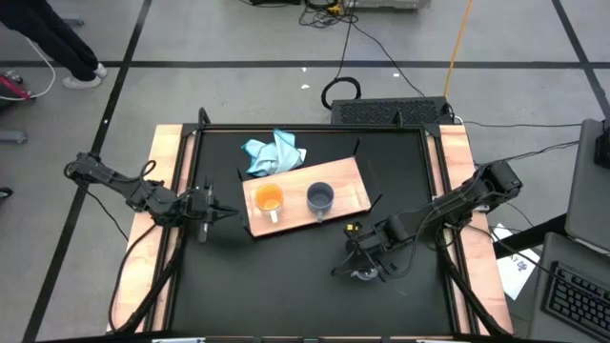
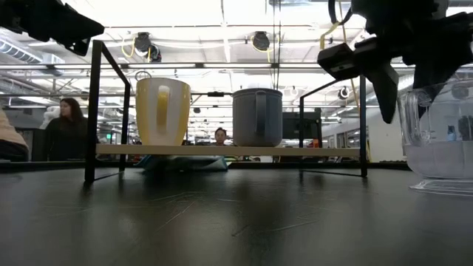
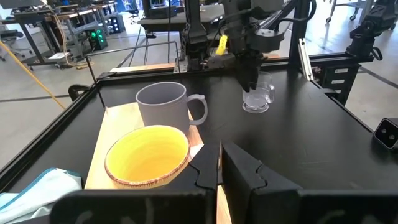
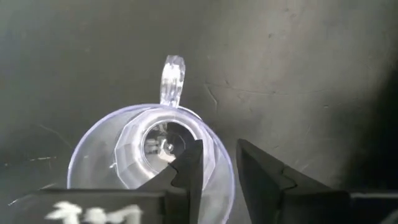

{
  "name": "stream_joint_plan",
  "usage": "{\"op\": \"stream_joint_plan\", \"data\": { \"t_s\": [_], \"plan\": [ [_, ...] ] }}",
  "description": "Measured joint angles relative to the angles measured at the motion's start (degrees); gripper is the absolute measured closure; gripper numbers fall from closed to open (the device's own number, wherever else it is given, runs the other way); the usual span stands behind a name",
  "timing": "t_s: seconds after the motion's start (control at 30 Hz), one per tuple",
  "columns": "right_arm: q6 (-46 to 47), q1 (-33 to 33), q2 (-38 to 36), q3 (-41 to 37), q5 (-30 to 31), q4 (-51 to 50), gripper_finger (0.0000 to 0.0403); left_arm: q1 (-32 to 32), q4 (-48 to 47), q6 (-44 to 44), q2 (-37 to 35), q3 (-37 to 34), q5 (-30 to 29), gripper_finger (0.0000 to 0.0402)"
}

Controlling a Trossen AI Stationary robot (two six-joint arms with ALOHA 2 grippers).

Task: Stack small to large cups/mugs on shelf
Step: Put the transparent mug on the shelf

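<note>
An orange mug [image 1: 270, 200] and a grey-blue mug [image 1: 320, 197] stand side by side on their bases on the light-brown shelf [image 1: 348, 181], which is raised on a black frame. A clear glass cup [image 4: 143, 155] with a handle [image 4: 172, 78] stands upright on the black table near the right side. My right gripper [image 4: 219, 163] is open above it, slanting down, one finger over the cup's mouth and the other outside its wall. My left gripper [image 3: 219, 155] is shut and hangs left of the shelf, holding nothing. My right gripper straddles the glass cup's rim [image 4: 225, 163] part of the way round from the handle, coming from above. A gap shows between the fingers, and I cannot tell whether either finger touches the wall. The cup rests on the table.
A light-blue cloth [image 1: 274, 152] lies crumpled at the shelf's far left corner. The shelf's black frame posts [image 2: 92, 111] rise above the board. Bare black tabletop [image 1: 286, 276] lies between the shelf and the near edge. People [image 2: 66, 129] sit in the room beyond.
</note>
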Motion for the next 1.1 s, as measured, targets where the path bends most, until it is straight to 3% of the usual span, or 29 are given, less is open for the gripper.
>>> {"op": "stream_joint_plan", "data": {
  "t_s": [0.2, 0.47, 0.63, 0.87, 1.1],
  "plan": [
    [7.11, -0.02, -3.44, 0.0, 5.42, -0.39, 0.029, 0.0, -0.03, 0.0, 0.01, 0.0, -0.02, 0.038],
    [25.72, 0.02, -7.83, 0.0, 5.58, 0.14, 0.0282, 0.0, -0.4, 1.02, 0.01, 0.0, -0.04, 0.038],
    [40.49, 0.02, -8.0, 0.0, 4.93, 0.0, 0.0282, 0.0, -0.57, 1.66, 0.01, 0.0, -0.04, 0.038],
    [58.35, -0.07, -8.0, 0.0, -1.04, -1.68, 0.0282, 0.0, -2.12, 1.55, -0.01, 0.0, 0.0, 0.038],
    [66.12, -0.11, -8.0, 0.0, -2.47, -10.42, 0.0282, 0.0, -2.21, 1.53, -0.01, 0.0, 0.04, 0.038]
  ]
}}
